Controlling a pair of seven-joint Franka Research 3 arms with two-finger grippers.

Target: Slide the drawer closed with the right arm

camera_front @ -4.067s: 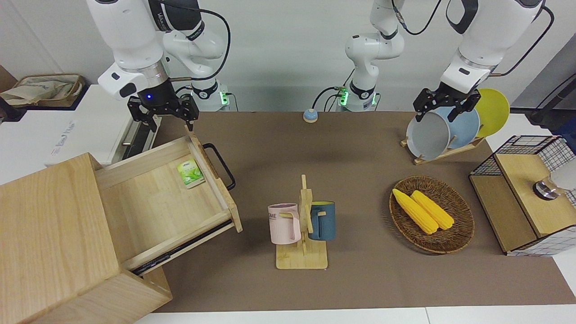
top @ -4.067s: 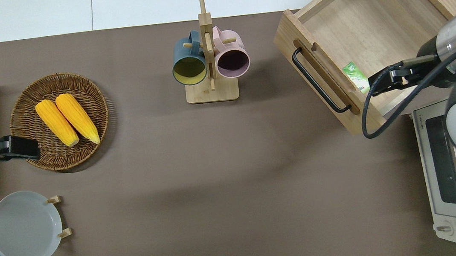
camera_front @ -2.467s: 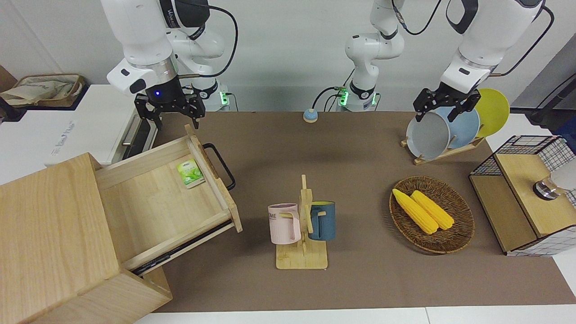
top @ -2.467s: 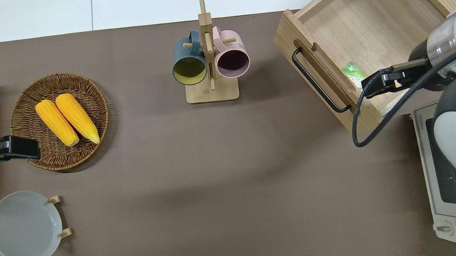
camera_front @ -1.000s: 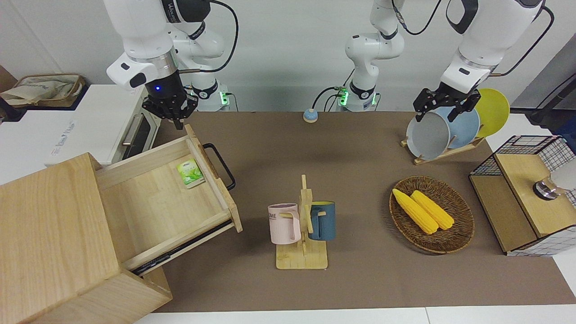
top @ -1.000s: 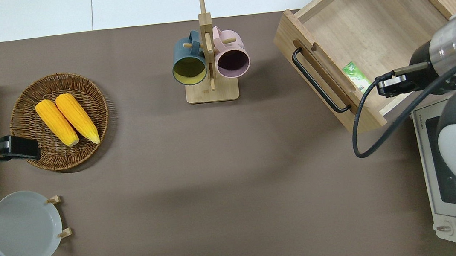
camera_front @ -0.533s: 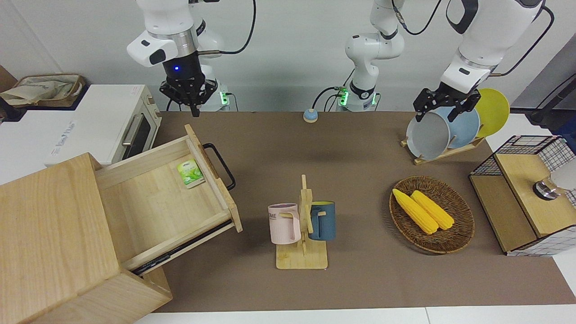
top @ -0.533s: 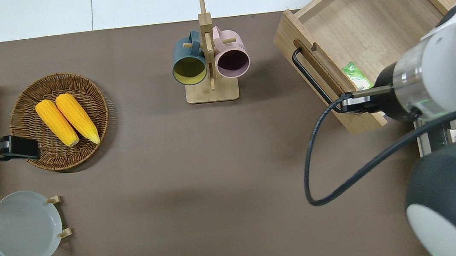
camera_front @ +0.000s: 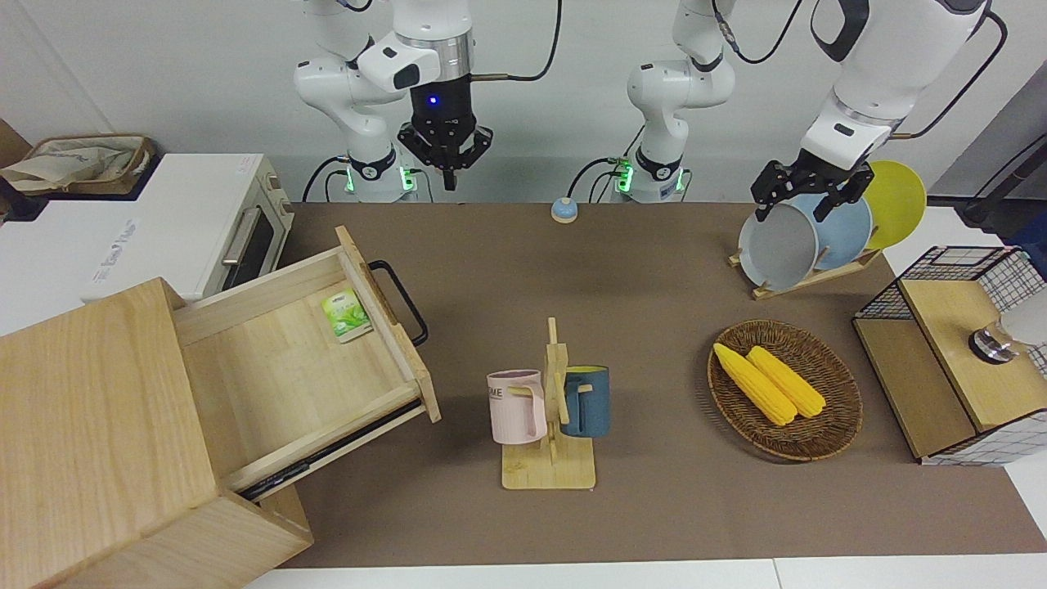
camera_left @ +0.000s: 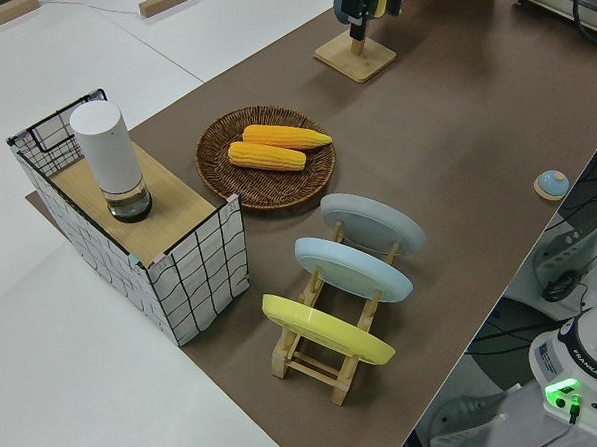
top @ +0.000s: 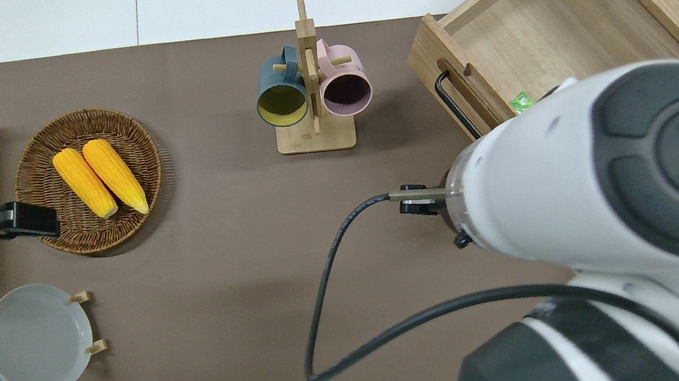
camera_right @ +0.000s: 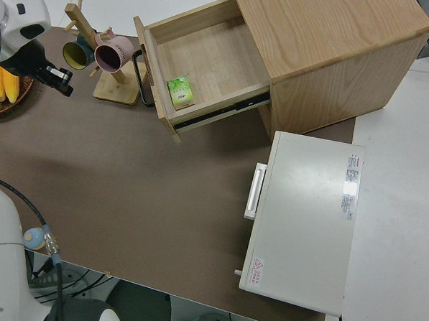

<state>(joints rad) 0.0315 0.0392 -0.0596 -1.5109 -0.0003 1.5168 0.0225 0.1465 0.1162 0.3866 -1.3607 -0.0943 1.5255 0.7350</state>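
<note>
The drawer (camera_front: 294, 360) is pulled far out of the light-wood cabinet (camera_front: 90, 425), with its black bar handle (camera_front: 401, 301) facing the middle of the table. A green packet (camera_front: 345, 315) lies inside it near the front wall. The drawer also shows in the overhead view (top: 527, 41) and in the right side view (camera_right: 205, 66). My right gripper (camera_front: 447, 182) is shut and empty. It is raised high over the brown mat, well apart from the drawer. In the overhead view my right arm's wrist (top: 569, 190) hides the gripper and part of the drawer. My left arm is parked.
A white oven (camera_front: 204, 221) stands beside the cabinet, nearer to the robots. A mug rack (camera_front: 548, 409) with a pink and a blue mug is mid-table. A basket (camera_front: 834, 409) of corn, a plate rack (camera_front: 810, 237), a wire-mesh box (camera_front: 957, 360) and a blue button (camera_front: 563, 210) are also there.
My right gripper shut its fingers near the drawer's corner by the oven, then rose and swung toward the middle of the table. The drawer has not moved.
</note>
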